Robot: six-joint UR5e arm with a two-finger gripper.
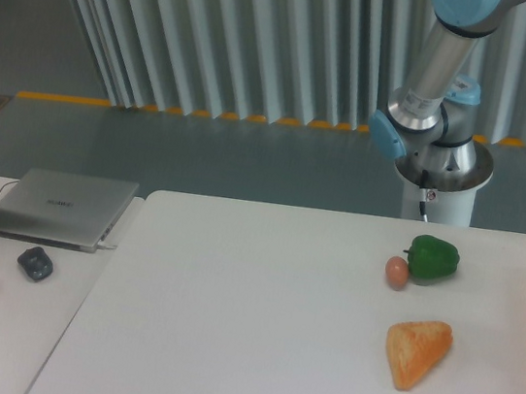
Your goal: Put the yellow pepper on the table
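The worktop point(254, 333) is a large, plain white, smooth slab with a rounded upper-left corner, filling the lower frame. The yellow pepper cannot be seen anywhere in this view.

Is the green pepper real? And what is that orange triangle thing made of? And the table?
The green pepper looks like smooth, shiny plastic: even colour with a bright glint, though a real one could shine too. The orange triangle looks matte and slightly grainy, like toy bread of foam or soft plastic; I can't tell which. The table seems a hard, smooth white laminate with a soft sheen.
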